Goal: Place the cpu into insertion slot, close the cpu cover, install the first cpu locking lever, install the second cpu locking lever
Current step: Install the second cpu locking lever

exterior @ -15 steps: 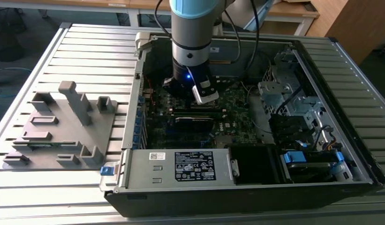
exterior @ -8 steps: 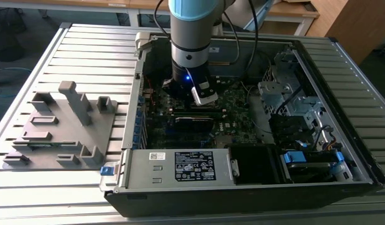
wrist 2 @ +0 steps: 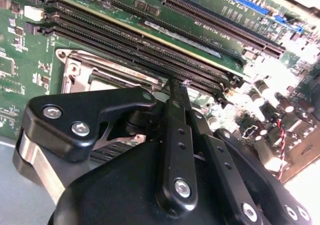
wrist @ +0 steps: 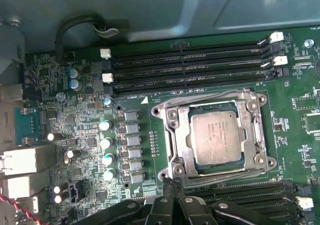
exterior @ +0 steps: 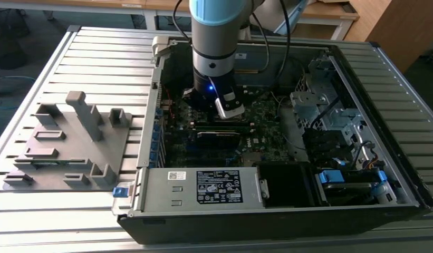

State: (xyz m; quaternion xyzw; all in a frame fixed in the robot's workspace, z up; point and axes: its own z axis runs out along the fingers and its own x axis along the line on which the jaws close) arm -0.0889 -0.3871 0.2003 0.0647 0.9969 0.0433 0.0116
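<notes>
Black jaws (wrist: 172,182) low beside cpu cover (wrist: 176,135).

My exterior view looks steeply down from high up at the open black computer case (exterior: 272,158) on the ribbed metal table (exterior: 47,221). Both wrist views sit close above the green motherboard (wrist: 210,75), sharing its long black memory slots (wrist 2: 150,50) and silver-framed square socket (wrist: 215,135).

A ribbed, silver-grey metal bench (exterior: 96,58) spans the exterior view, its slats running from nine o'clock to three o'clock. Beyond it, at twelve o'clock, stand pale wooden desks (exterior: 321,11) on white legs, with a wooden cabinet (exterior: 399,26) at two o'clock. Dark floor (exterior: 19,47) shows at ten o'clock, where a blue cable (exterior: 9,80) trails.
</notes>
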